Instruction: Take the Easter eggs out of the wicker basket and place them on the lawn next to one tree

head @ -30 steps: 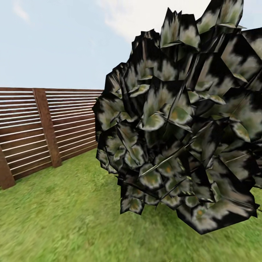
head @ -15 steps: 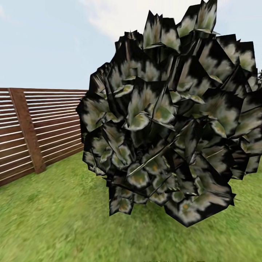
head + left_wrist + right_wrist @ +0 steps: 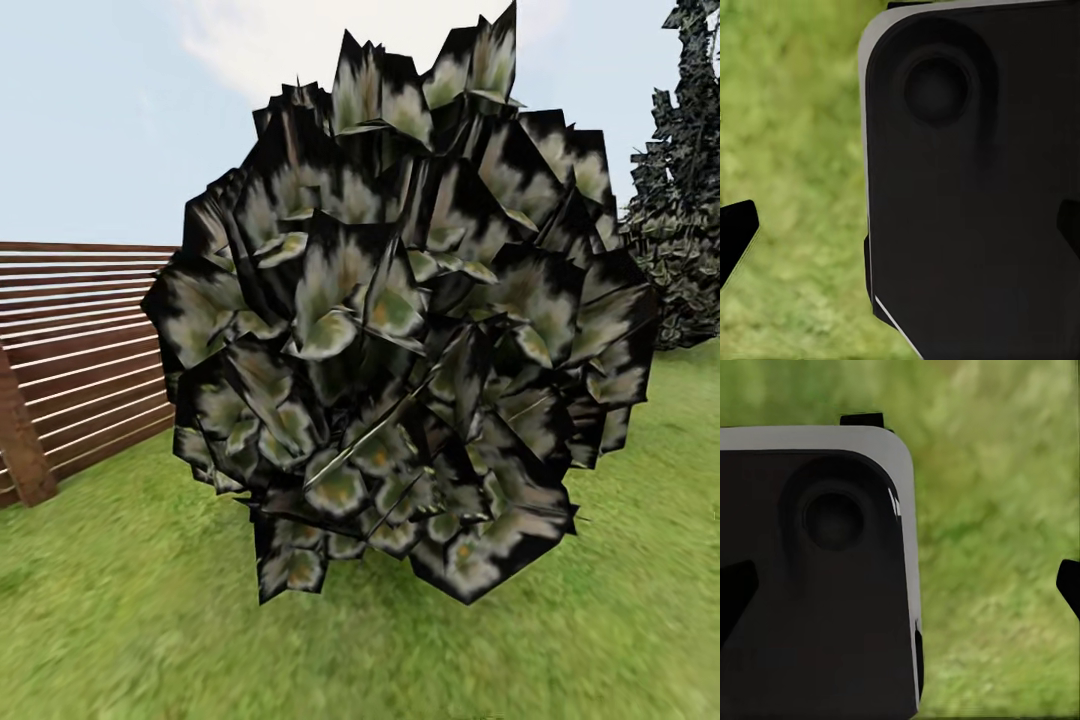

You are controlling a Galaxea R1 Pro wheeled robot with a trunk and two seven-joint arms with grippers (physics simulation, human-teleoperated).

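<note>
Head view: a big dark leafy bush (image 3: 400, 320) sits dead centre, standing on the lawn (image 3: 150, 620), which runs across the whole 6 o'clock half of the picture. Brown slatted fence (image 3: 80, 350) at 9 o'clock, one post at its near end; a dark narrow cypress (image 3: 685, 190) at 2 o'clock, behind the bush and partly hidden by it. Pale sky with a cloud at 12 o'clock. The eggs, the basket and a grey-trunked tree can't be placed from these frames, so no location to give for them. Left wrist view: left hand (image 3: 900, 225) points down over blurred grass, with a dark rounded panel with a grey edge (image 3: 967, 180) of the robot's own body close under it; fingertips (image 3: 735, 236) show as black slivers at opposite edges of the frame, wide apart, nothing between them (so spread, empty). Right wrist view: same picture mirrored. Right hand (image 3: 900, 585) is over grass beside a matching dark panel (image 3: 817, 570), fingertips (image 3: 735, 592) at the frame's two edges, spread with nothing held.
</note>
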